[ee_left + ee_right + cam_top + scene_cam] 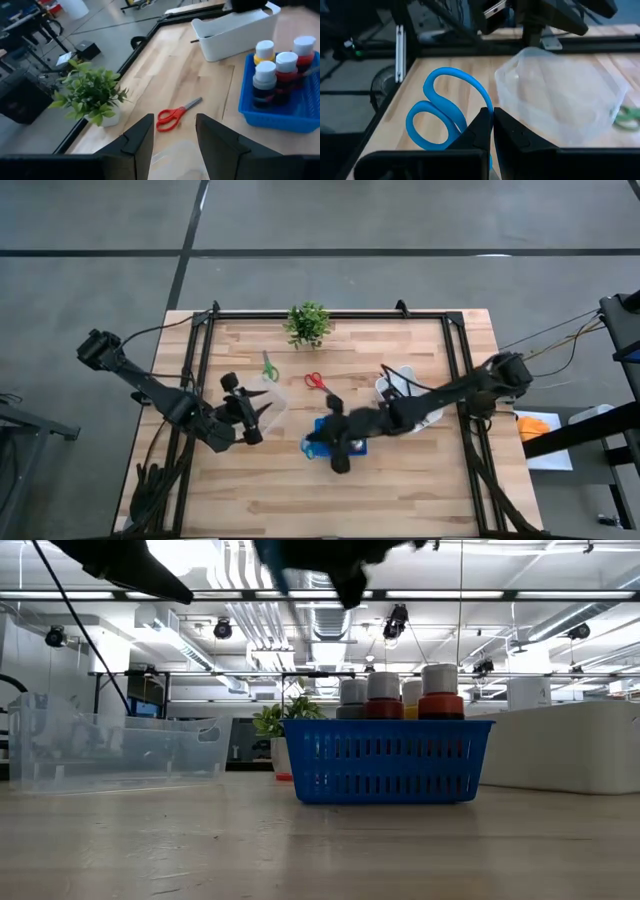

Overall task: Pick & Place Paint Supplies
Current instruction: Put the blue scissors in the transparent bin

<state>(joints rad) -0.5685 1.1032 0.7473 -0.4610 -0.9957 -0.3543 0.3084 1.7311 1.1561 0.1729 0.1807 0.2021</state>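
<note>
Clamped in the right gripper (492,131) jaws above the blue basket (352,446): blue scissors (442,117), plain only from the right wrist. Seen overhead: left gripper (262,414), jaws wide, over the clear bin (275,402).

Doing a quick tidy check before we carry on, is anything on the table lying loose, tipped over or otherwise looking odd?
Two pairs of scissors lie loose on the wood: the red scissors and the green scissors, near the potted plant. The paint bottles stand upright in the blue basket. Nothing looks spilled or damaged.
</note>
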